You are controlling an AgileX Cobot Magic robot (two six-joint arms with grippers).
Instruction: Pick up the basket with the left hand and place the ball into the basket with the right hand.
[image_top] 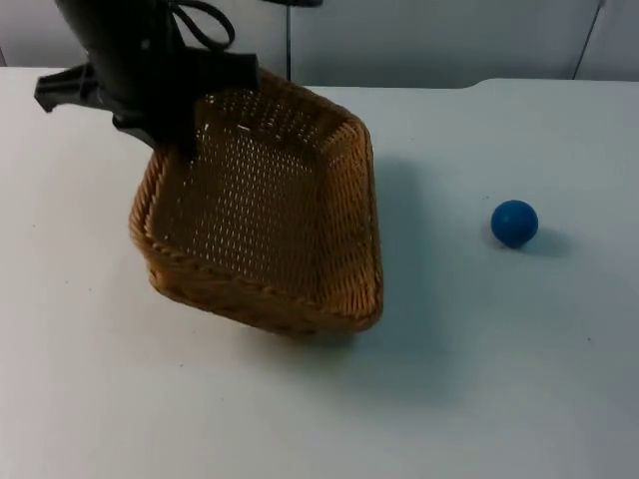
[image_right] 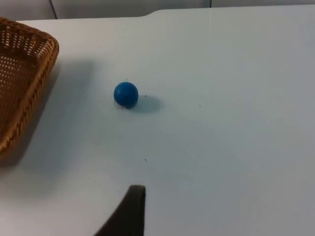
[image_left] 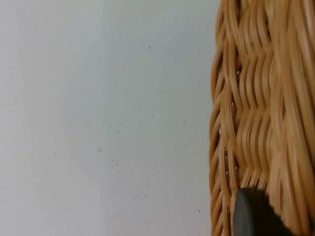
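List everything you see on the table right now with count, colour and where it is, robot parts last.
basket: one, tan wicker, tilted, held at its far left rim, its shadow on the table
ball: one, blue, on the table, apart from the basket on the right arm's side
table: one, white, ending at a grey partition wall
left gripper: black, clamped on the basket's rim
right gripper: one black fingertip, short of the ball, above the table

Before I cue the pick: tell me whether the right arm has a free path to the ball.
Probably yes. The ball lies alone on the bare table, well apart from the basket held by the left tool.
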